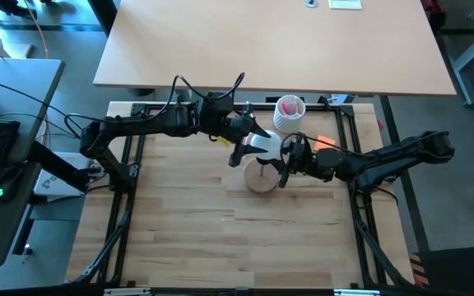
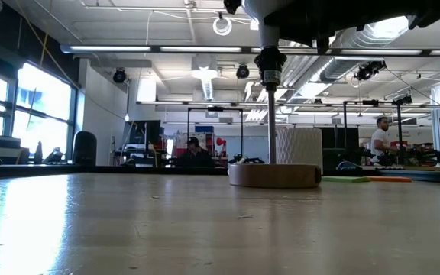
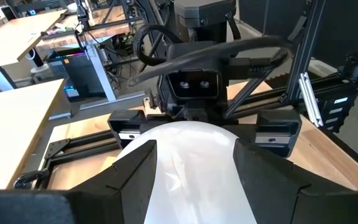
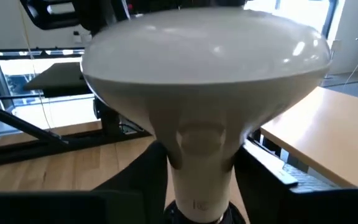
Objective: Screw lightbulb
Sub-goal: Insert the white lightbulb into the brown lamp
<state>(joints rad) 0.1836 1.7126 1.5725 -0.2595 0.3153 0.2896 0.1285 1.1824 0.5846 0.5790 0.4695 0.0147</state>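
Note:
The white lightbulb (image 1: 263,145) stands globe up over the black socket (image 2: 270,65), which tops a thin rod on the round wooden disc stand (image 1: 262,182) at mid table. My left gripper (image 1: 253,146) reaches in from the table's left and is shut on the bulb's globe (image 3: 191,149). Coming from the table's right, my right gripper (image 1: 285,160) is at the bulb's narrow neck (image 4: 197,149), one finger on each side. The low view shows only the bulb's lower end (image 2: 266,11) under the dark grippers. My left gripper pinches the round globe (image 3: 166,168) between its two fingers (image 3: 123,180), one on each side. It comes from the table's left, slanting slightly down. The bulb stays upright above the socket. My right gripper has the bulb's neck (image 4: 179,155), below the globe, between its two fingers (image 4: 142,180), which lie against both sides of it. The fingers come level from the table's right and lie across the upright bulb. The neck's lower end meets the dark socket.
A white perforated cup (image 1: 289,111) with pink contents stands just behind the stand, toward the far edge. An orange and green flat piece (image 1: 326,141) lies under the right arm. Bare wooden table stretches toward the near edge. People sit in the room beyond.

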